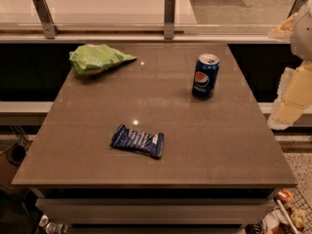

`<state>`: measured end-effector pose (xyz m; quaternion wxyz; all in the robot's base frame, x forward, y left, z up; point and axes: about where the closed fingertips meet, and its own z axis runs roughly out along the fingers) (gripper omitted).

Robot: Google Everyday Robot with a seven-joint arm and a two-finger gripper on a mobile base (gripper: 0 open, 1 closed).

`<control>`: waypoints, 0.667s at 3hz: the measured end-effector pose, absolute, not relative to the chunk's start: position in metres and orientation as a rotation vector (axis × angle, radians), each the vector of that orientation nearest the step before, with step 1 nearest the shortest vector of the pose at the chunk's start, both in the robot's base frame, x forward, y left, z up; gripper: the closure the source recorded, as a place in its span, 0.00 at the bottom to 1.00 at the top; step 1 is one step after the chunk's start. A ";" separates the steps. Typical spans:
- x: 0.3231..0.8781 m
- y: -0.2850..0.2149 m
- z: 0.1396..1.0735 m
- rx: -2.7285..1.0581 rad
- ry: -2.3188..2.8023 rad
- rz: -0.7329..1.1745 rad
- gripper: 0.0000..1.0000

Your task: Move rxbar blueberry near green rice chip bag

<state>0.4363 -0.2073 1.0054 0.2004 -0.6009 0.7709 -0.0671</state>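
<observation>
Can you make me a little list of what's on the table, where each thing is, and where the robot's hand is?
table: brown flat top, three things on it
rxbar blueberry: lying flat, front middle
green rice chip bag: crumpled, far left corner
Pepsi can: standing upright, far right side
gripper: at the right edge of the view, beyond the table's side, away from all three things
bar and bag: far apart, move not yet done
</observation>
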 end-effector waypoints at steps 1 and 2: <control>0.436 -0.207 1.005 -1.679 2.154 -0.188 0.00; 0.436 -0.204 0.998 -1.665 2.137 -0.147 0.00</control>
